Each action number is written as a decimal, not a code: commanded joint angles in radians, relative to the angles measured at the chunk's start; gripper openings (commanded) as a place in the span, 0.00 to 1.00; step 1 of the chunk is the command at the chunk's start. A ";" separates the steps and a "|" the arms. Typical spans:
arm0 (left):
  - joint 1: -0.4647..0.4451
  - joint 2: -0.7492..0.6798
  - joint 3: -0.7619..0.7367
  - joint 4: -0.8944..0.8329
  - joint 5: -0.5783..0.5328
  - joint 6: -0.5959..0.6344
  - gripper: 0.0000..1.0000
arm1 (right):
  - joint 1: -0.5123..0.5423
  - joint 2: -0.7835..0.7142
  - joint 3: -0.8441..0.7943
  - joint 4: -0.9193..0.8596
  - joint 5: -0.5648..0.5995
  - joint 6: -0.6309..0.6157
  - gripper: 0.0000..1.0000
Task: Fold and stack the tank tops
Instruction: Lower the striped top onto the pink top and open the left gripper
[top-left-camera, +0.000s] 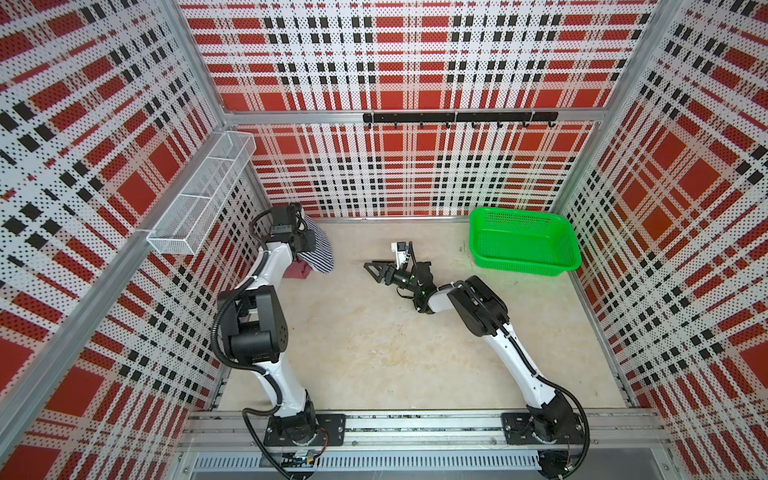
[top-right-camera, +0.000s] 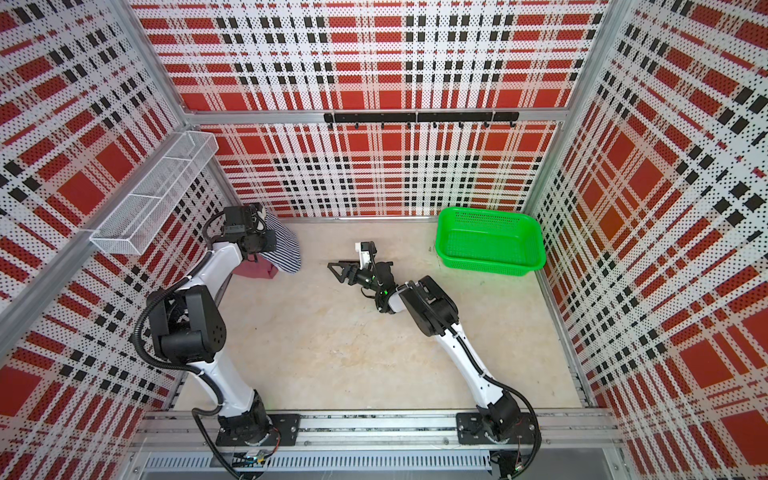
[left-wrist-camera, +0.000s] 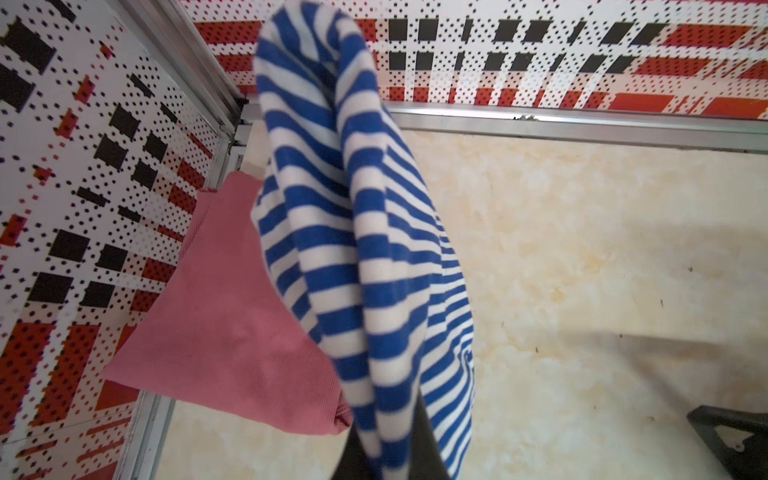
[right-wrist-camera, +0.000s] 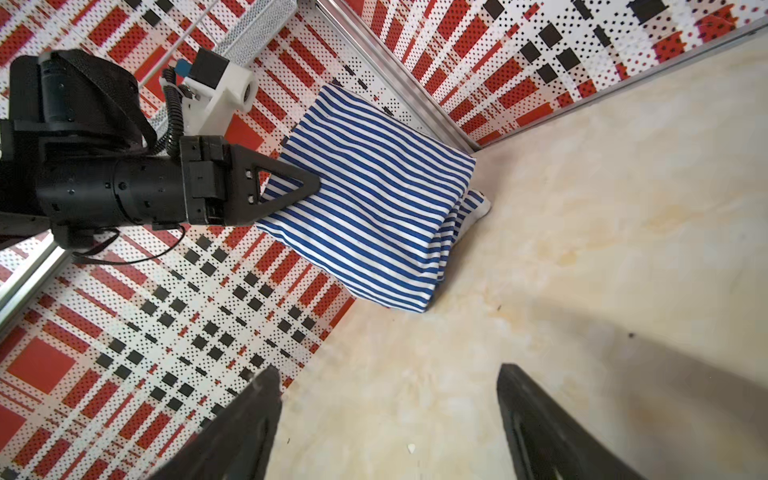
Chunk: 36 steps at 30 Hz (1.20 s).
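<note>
fingers of the left gripper (right-wrist-camera: 307, 185) are pressed together on the striped top (right-wrist-camera: 374, 195). they pinch it at an upper edge, so it hangs above the table (top-left-camera: 374, 353) in the far left corner, close to the left wall (top-left-camera: 124, 208). the cloth looks folded over into a thick panel of several layers and drapes loosely below the grip. under and just beside it lies the pink top (left-wrist-camera: 232, 324), a flat folded piece on the table against the left wall. in the left wrist view the striped cloth hangs in front of the pink one, and i cannot tell whether its lower end touches the pink top or the table.

the right gripper (top-left-camera: 372, 269) sits low over the middle of the table with its jaws spread wide and nothing between them. it points toward the hanging cloth but is well apart from it. further right, by the back wall (top-left-camera: 415, 174), stands the green basket (top-left-camera: 523, 264), with neither top in it.

by my reading the task is far along. the pink top appears folded and set down as the bottom of the stack, and the striped one appears folded as well. what is left is to lower the striped top squarely onto the pink one, let go, and perhaps flatten any layer that slumps. the hanging folds look loose, so they could slide open on the way down.
</note>
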<state>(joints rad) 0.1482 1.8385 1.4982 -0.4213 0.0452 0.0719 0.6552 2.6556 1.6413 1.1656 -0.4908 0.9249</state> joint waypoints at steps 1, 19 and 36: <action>0.027 0.005 0.053 -0.031 0.013 0.039 0.00 | -0.006 -0.073 -0.042 0.003 -0.010 -0.070 0.85; 0.184 0.251 0.294 -0.103 0.080 0.106 0.00 | -0.037 -0.390 -0.466 0.037 -0.038 -0.193 0.84; 0.230 0.551 0.515 -0.088 -0.068 0.091 0.68 | -0.041 -0.848 -0.825 -0.260 -0.020 -0.364 0.83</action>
<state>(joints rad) 0.3683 2.3806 1.9881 -0.5240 0.0113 0.1650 0.6209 1.8912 0.8280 1.0107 -0.5285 0.6289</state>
